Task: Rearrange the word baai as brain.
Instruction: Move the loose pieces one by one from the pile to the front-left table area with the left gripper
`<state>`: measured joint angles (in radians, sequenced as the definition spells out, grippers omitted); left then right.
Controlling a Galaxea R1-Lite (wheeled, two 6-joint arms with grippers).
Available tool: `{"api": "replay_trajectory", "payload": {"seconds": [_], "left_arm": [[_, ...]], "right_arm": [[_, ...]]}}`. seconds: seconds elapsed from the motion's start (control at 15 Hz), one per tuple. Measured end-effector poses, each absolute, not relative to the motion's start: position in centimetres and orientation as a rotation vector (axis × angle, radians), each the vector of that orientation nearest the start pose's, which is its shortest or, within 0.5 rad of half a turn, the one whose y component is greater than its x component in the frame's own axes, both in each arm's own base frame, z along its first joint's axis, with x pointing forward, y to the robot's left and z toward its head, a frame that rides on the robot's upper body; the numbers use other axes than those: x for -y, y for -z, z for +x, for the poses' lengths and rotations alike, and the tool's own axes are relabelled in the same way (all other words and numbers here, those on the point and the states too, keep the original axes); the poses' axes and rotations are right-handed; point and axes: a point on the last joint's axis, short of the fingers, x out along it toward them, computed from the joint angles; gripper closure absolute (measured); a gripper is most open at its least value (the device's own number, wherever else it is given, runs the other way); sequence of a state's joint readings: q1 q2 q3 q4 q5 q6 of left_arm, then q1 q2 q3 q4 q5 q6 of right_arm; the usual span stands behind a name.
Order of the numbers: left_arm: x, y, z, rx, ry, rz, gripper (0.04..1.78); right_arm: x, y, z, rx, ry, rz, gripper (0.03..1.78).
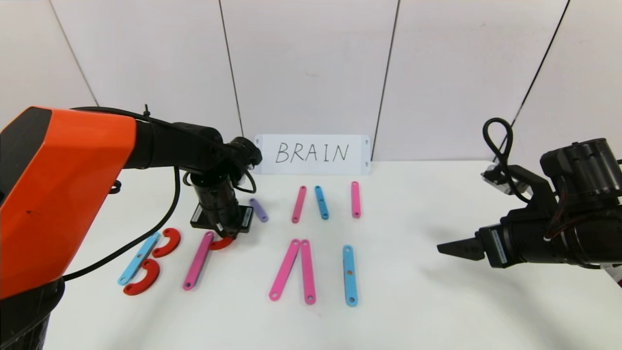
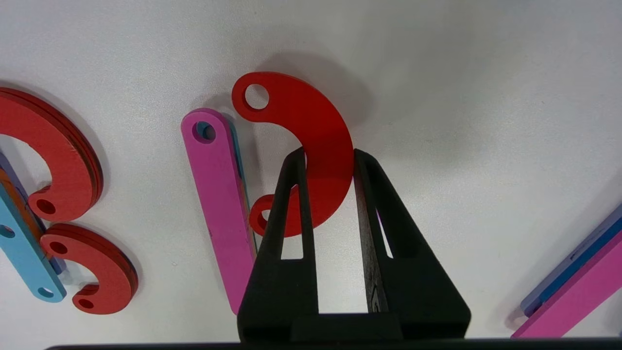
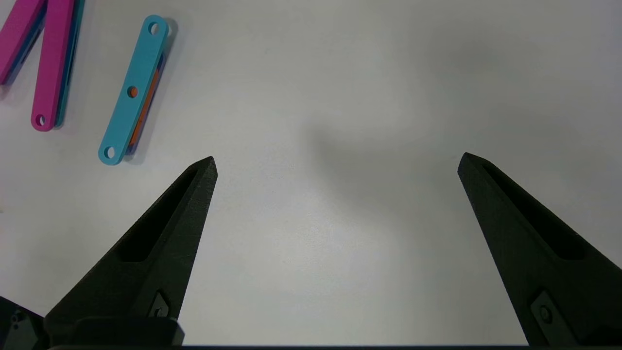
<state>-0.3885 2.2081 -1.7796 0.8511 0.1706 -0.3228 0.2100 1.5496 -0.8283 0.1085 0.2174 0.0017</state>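
The word is laid out in flat pieces on the white table. At the left, a blue strip [image 1: 139, 258] with two red curves [image 1: 167, 242] forms a B. My left gripper [image 2: 329, 151] is shut on a third red curve [image 2: 311, 121], holding it by its middle just beside the top end of a pink strip [image 2: 218, 194]. In the head view this gripper [image 1: 224, 236] points down over that curve [image 1: 221, 243]. Two pink strips [image 1: 296, 270] meet in an upside-down V, and a blue strip [image 1: 350, 275] lies to their right. My right gripper [image 1: 447, 248] hovers open, holding nothing.
A white card [image 1: 313, 154] reading BRAIN leans on the back wall. In front of it lie a short purple strip [image 1: 258, 210], a pink strip [image 1: 299, 204], a blue strip [image 1: 321, 202] and another pink strip [image 1: 355, 199]. Bare table [image 3: 340, 97] lies under the right gripper [image 3: 335, 163].
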Motion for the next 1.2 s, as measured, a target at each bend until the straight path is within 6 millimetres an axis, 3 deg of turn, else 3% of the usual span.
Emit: {"api": "replay_trajectory", "payload": {"seconds": [0.27,0.6,0.8,0.93,1.2], "left_arm": [[14.8,-13.9,37.0,-1.239,-0.011,0.073,1.32],[14.9,-13.9,36.9,-1.240,-0.006,0.075,0.53],[15.1,-14.4,36.8,-1.227,0.004,0.069,0.19],[15.2,-14.8,36.9,-1.205,0.014,0.051,0.09],[15.8,-15.9,38.2,-1.093,0.005,-0.046,0.07]], "right_arm": [[-5.6,-16.6,23.7,-0.837,-0.402,0.005,0.07],[-5.5,-16.6,23.7,-0.837,-0.401,0.005,0.07],[-5.6,-16.5,23.8,-0.839,-0.401,0.005,0.07],[-5.6,-16.5,23.8,-0.840,-0.401,0.005,0.07],[-5.6,-16.5,23.8,-0.842,-0.403,0.004,0.07]]}}
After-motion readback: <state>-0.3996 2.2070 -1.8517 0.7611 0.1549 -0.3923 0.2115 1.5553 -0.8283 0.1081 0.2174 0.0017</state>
